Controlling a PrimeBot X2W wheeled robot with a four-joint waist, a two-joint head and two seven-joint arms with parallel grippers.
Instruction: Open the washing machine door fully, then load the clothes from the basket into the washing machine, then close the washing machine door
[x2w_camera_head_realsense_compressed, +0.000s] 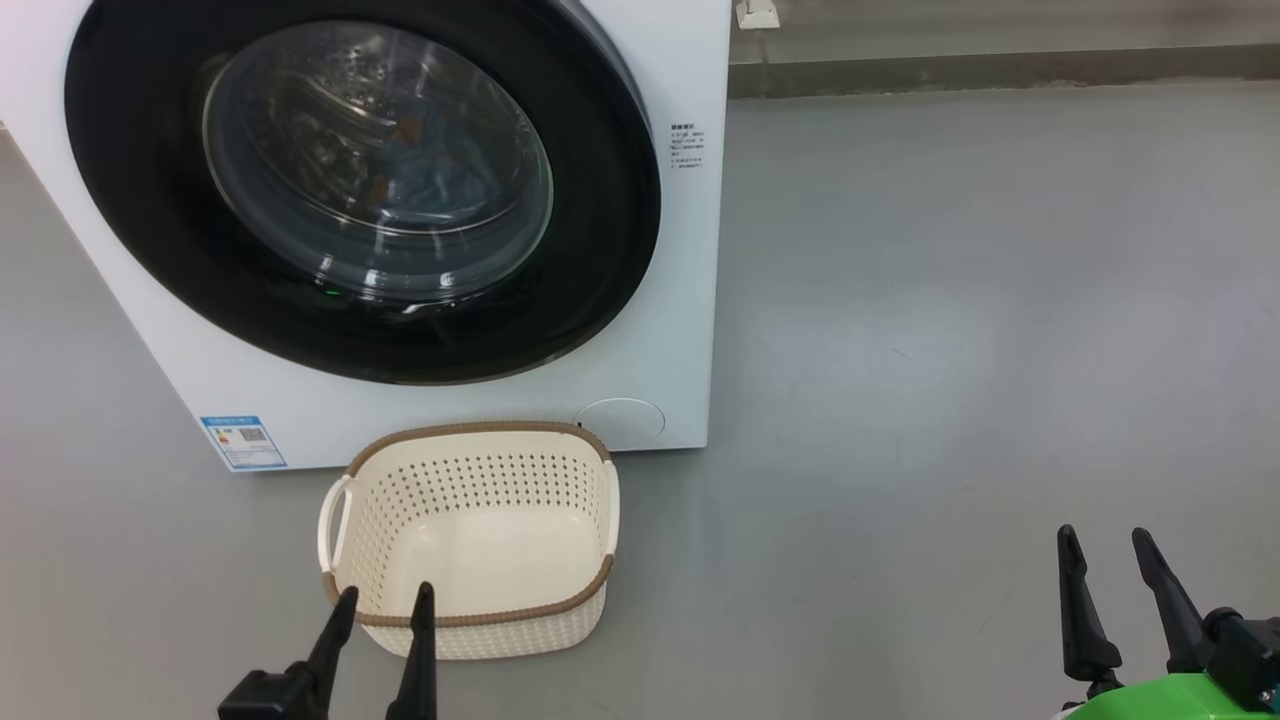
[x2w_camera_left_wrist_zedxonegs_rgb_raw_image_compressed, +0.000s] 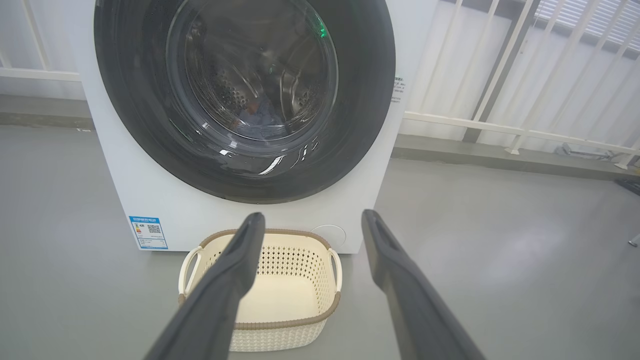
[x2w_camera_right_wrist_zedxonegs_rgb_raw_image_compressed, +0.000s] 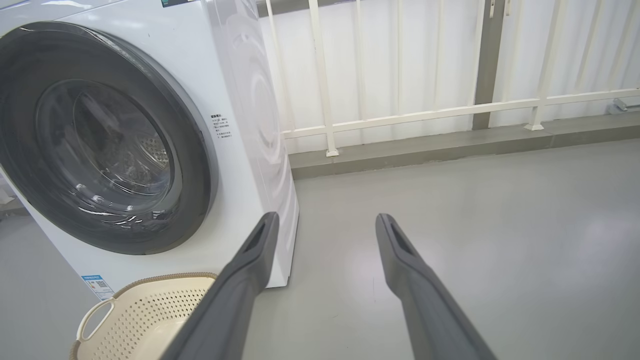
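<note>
The washing machine (x2w_camera_head_realsense_compressed: 690, 300) stands at the upper left, and its round door (x2w_camera_head_realsense_compressed: 130, 200), a black ring around a glass bowl, lies shut flat against the front. Behind the glass, blue clothes (x2w_camera_head_realsense_compressed: 425, 175) with orange spots rest in the steel drum, also seen as clothes (x2w_camera_left_wrist_zedxonegs_rgb_raw_image_compressed: 260, 117) in the left wrist view. On the floor in front of the machine sits the cream basket (x2w_camera_head_realsense_compressed: 480, 432) with nothing inside it. My left gripper (x2w_camera_head_realsense_compressed: 386, 592) hovers open at the basket's near rim. My right gripper (x2w_camera_head_realsense_compressed: 1104, 533) stands open over bare floor, far to the right.
A blue label sticker (x2w_camera_head_realsense_compressed: 243, 442) and a round filter cover (x2w_camera_head_realsense_compressed: 620, 418) mark the machine's lower front. A white railing (x2w_camera_right_wrist_zedxonegs_rgb_raw_image_compressed: 400, 115) on a low grey ledge (x2w_camera_right_wrist_zedxonegs_rgb_raw_image_compressed: 450, 147) runs behind. Open grey floor stretches to the right of the machine.
</note>
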